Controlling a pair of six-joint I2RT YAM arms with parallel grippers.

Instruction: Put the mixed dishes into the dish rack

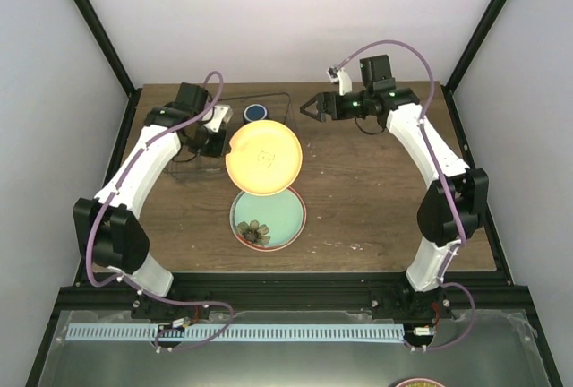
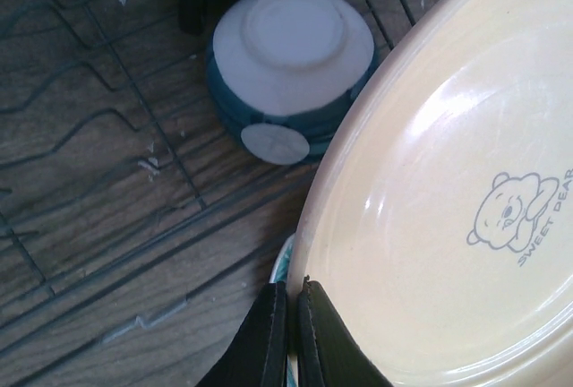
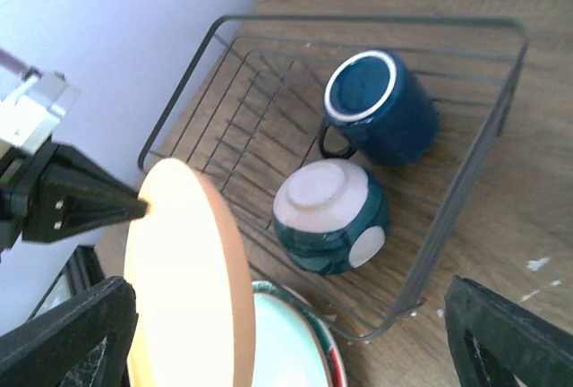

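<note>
Near the dish rack [image 3: 358, 20], left pincer [image 2: 288, 290] clamps the orange-yellow plate [image 1: 264, 156]; right pincer [image 1: 306, 107] gapes wide

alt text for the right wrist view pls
The left hand pinches the rim of an orange plate held on edge near the wire rack. In the rack lie a blue mug and a bowl, bottom up; a green plate sits below the orange one.
</note>
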